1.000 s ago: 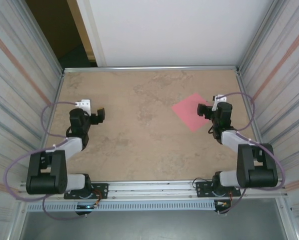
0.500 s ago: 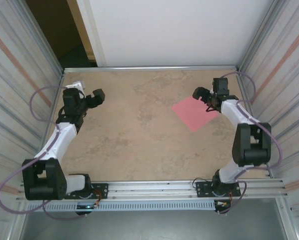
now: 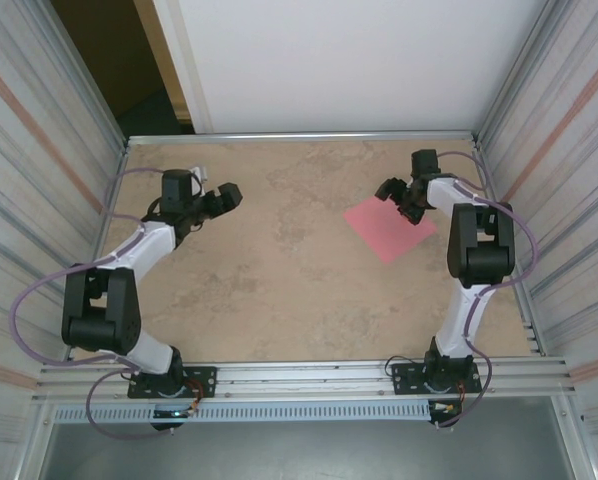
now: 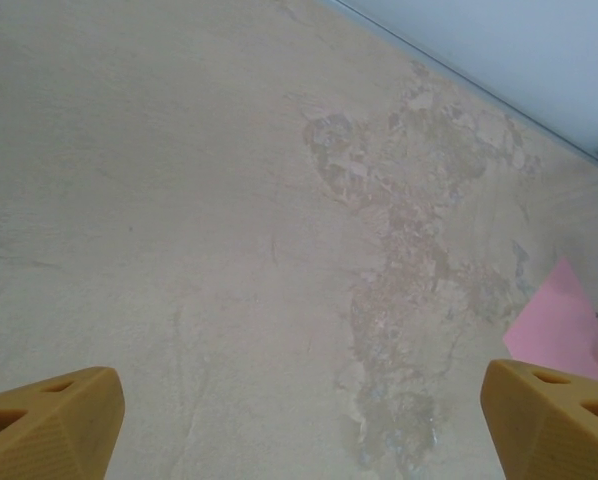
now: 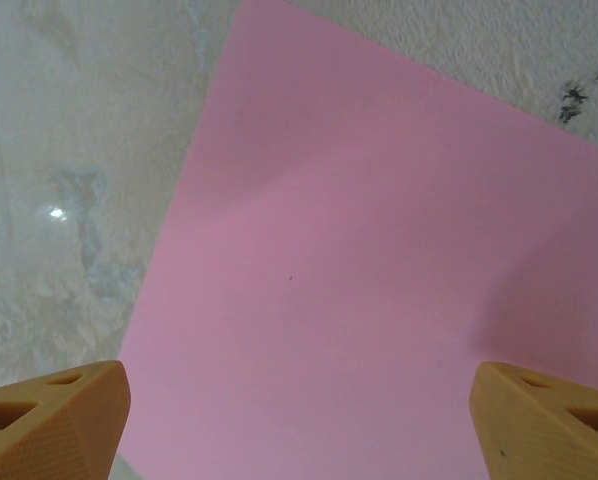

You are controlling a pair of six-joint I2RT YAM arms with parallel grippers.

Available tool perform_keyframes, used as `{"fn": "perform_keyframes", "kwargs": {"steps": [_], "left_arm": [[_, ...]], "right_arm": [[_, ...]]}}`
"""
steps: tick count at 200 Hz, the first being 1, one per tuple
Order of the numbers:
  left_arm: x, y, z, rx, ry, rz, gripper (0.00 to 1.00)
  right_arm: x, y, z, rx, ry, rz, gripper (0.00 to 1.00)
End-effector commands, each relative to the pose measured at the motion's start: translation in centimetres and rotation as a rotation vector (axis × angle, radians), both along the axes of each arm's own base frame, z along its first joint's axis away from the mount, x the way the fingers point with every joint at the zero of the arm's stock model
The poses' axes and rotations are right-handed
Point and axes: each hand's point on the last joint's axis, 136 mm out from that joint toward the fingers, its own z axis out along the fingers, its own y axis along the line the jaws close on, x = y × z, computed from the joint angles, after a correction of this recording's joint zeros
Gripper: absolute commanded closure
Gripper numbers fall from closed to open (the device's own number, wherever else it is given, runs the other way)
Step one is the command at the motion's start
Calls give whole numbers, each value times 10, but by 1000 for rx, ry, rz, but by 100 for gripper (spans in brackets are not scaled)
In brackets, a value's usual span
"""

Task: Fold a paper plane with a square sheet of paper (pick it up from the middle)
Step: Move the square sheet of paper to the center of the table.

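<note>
On the far right part of your table (image 3: pixel 279 290), the sheet (image 3: pixel 389 232) lay flat. It was a pink square turned like a diamond, with no crease that the overhead view could show. Your right tool (image 3: pixel 391 190) hung over the sheet's far corner, its arm stretched out along the right wall (image 3: pixel 549 120).

From the right wrist, the sheet (image 5: pixel 359 280) took up most of the picture, and its left edge ran slantwise across the mottled table (image 5: pixel 69 150). The right tool (image 5: pixel 299 420) had its two orange fingers (image 5: pixel 49 415) spread wide at the bottom corners, with nothing pinched between them. I could not tell whether they touched the paper. A soft shadow lay on the sheet beside the right-hand finger.

Your left tool (image 3: pixel 224 196) was at the far left of the table, well apart from the sheet and pointing toward the middle. From the left wrist, its fingers (image 4: pixel 44 425) were likewise spread wide. The left tool (image 4: pixel 299 430) hung over bare table (image 4: pixel 179 200) and held nothing. A darker, blotchy patch (image 4: pixel 409 220) ran down the table surface between the fingers. One corner of the sheet (image 4: pixel 564 325) showed at the right edge of that view, just above the right-hand finger in the picture but farther off on the table.
</note>
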Motion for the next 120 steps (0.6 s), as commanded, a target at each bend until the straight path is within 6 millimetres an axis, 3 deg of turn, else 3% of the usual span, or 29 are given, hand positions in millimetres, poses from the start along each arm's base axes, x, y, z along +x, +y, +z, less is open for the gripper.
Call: {"fn": "perform_keyframes", "kwargs": {"steps": [1, 27, 67, 120], "left_arm": [[5, -12, 8, -50, -4, -29, 8], [5, -20, 5, -62, 10, -55, 8], [8, -31, -4, -88, 37, -87, 9], [9, -47, -17, -82, 75, -125, 10]], "right_arm": [[-6, 5, -16, 19, 74, -7, 13], [-11, 15, -26, 27, 102, 43, 15], [-44, 62, -47, 28, 167, 238, 16], [-119, 165, -57, 8, 202, 700, 19]]}}
